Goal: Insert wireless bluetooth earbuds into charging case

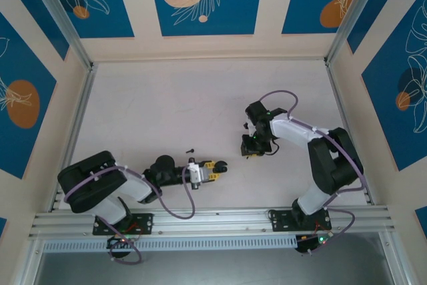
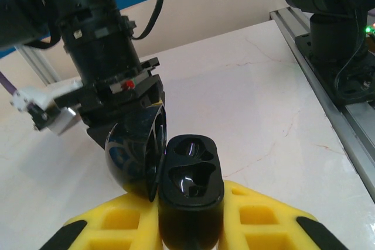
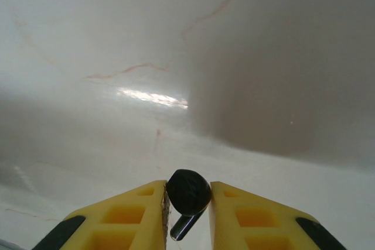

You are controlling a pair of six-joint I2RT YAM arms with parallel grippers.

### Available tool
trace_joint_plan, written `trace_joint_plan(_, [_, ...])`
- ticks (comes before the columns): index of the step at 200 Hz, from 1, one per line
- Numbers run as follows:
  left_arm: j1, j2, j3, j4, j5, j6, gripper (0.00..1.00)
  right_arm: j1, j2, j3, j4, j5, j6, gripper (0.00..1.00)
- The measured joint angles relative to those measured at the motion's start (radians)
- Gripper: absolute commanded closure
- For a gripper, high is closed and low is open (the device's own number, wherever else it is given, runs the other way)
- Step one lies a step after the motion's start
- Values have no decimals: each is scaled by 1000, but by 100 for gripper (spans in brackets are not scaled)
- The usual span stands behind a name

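Observation:
My left gripper (image 2: 190, 209) is shut on an open black charging case (image 2: 191, 174). The case stands upright between the yellow fingers, its lid (image 2: 133, 155) swung out to the left and both sockets empty. From above, this gripper (image 1: 215, 167) is held well above the table near the front. My right gripper (image 3: 187, 196) is shut on a black earbud (image 3: 188, 191), stem pointing down, above the pale table. From above, the right gripper (image 1: 253, 146) hangs a little right of and beyond the case. Another tiny black earbud (image 1: 191, 147) lies loose on the table, left of both grippers.
The right arm's dark wrist (image 2: 108, 62) looms just above and behind the case lid. The right arm's base (image 2: 331, 21) and a metal rail (image 2: 328, 103) run along the right side of the left wrist view. Walls enclose the white table (image 1: 200, 98).

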State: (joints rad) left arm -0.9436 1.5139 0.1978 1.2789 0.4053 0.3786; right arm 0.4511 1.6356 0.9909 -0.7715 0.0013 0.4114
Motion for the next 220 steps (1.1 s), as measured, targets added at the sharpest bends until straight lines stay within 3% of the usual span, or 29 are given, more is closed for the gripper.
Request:
trace_joint_plan(65, [-17,-137,0,-193,-42,98,77,26,99,100,-146,67,-28,73])
trace_joint_plan(145, [-22,-178,0,-305,-76,123,77,66,180,173,-251,126,-82,65])
trace_joint_plan(220, [-24,-182,0,-329,-100,122,76,-23,70,175,-262,15,146,64])
